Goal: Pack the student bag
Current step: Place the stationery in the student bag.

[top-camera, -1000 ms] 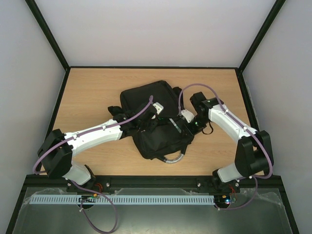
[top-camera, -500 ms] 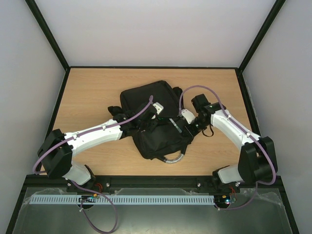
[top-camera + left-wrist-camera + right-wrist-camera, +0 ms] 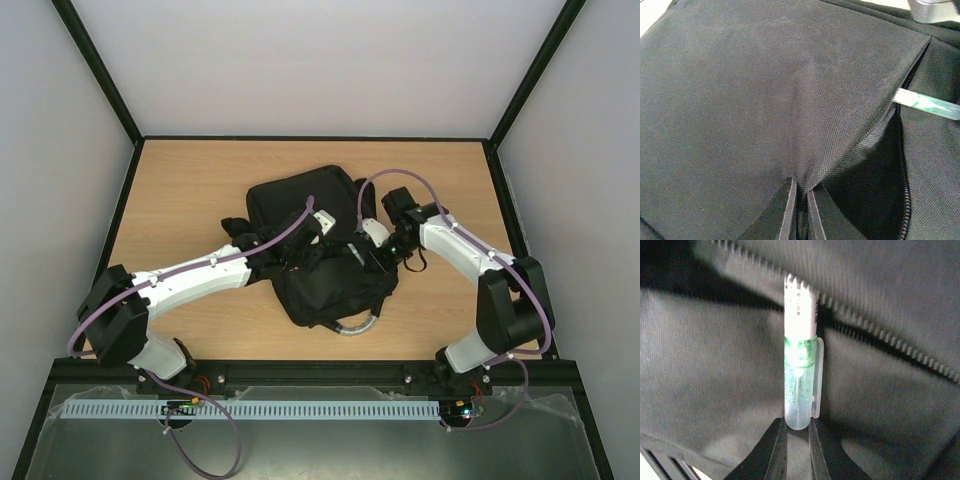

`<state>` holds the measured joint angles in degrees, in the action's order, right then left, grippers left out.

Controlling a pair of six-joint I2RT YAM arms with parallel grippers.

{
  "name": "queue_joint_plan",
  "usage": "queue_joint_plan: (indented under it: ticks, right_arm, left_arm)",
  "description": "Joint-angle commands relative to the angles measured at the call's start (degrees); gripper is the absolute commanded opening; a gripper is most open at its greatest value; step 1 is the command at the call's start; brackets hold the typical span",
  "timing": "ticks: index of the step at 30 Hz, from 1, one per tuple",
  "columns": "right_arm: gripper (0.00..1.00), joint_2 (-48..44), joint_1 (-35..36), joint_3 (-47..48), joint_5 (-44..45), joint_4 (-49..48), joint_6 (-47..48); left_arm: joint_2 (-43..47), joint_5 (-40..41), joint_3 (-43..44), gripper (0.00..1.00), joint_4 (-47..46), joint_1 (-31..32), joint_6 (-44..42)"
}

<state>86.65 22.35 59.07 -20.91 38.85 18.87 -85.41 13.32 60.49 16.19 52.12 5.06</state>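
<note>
1. Left end effector (image 3: 801, 189): fingers together, pinching a raised fold of black fabric on the student bag (image 3: 300, 200), just beside the zip opening.
2. The left arm reaches in from the near-left corner across the light wooden table (image 3: 200, 190). Its wrist sits over the middle of the bag.
3. The student bag is a large black soft fabric backpack lying flat mid-table between the two arms. Its grey curved loop handle (image 3: 353, 325) is at the near edge, resting on the table.
4. The black toothed zip (image 3: 903, 165) is parted, with a dark gap right of the pinched fold.
5. A slim translucent plastic pen with a green band (image 3: 800, 355) has its far end in the zip gap. The rest of it is outside the bag.
6. Right end effector (image 3: 797, 424): clamped on the pen's near end, one finger on each side, at the bag's right side.
</note>
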Motion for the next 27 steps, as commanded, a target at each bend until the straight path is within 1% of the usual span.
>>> queue_joint_plan:
  ticks: [1, 7, 15, 17, 21, 27]
  right_arm:
    - [0.11, 3.3, 0.7, 4.0, -1.8, -2.3, -1.6]
    - [0.08, 5.3, 0.8, 8.2, -2.9, -4.5, -4.5]
    - [0.07, 6.1, 0.8, 9.1, -5.2, -7.4, -6.5]
    - [0.07, 5.9, 0.8, 8.1, -4.0, -9.2, -7.5]
    - [0.1, 4.6, 0.8, 6.2, -2.1, -11.6, -8.4]
    - [0.19, -0.3, 0.8, 4.9, -2.6, -9.1, -5.5]
  left_arm:
    - [0.5, -0.5, 2.4, 0.04, -0.4, 0.7, -0.3]
    - [0.2, -0.5, 2.4, 0.04, -0.4, 0.7, -0.4]
    - [-0.1, -0.2, 2.4, 0.04, -0.3, 0.7, -0.5]
    - [-0.1, -0.2, 2.4, 0.04, -0.4, 0.7, -0.5]
    - [-0.3, -0.2, 2.4, 0.04, -0.3, 0.7, -0.5]
    - [-0.2, -0.2, 2.5, 0.04, -0.3, 0.7, -0.5]
